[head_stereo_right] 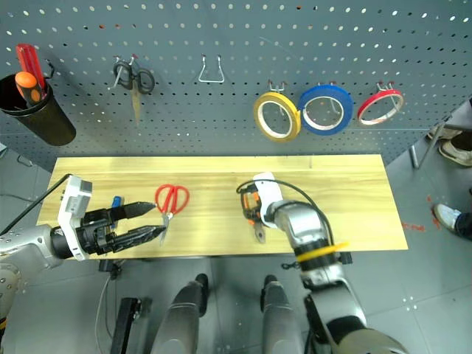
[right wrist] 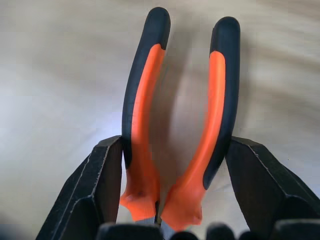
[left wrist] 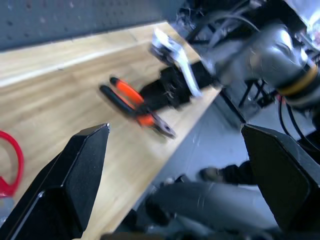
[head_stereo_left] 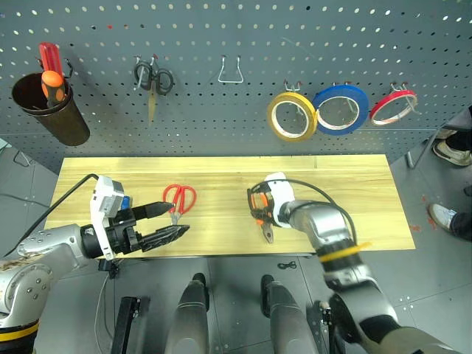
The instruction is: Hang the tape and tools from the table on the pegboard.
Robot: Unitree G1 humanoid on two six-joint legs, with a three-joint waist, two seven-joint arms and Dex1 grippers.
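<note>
Both pliers [right wrist: 180, 125] handles touch right hand [right wrist: 175, 200] fingers near table [head_stereo_left: 369, 192] edge.

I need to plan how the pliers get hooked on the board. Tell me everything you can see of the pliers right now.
The pliers have two curved handles, orange with black outer grips that look rubbery, and a short grey metal nose seen in the left wrist view. They lie flat on the wooden table, near its front edge and middle, handles slightly spread. The right gripper straddles them just above the pivot, one black finger outside each handle, at or nearly at the grips. The handles point away from the robot toward the pegboard, the nose toward the table's front edge.
</note>
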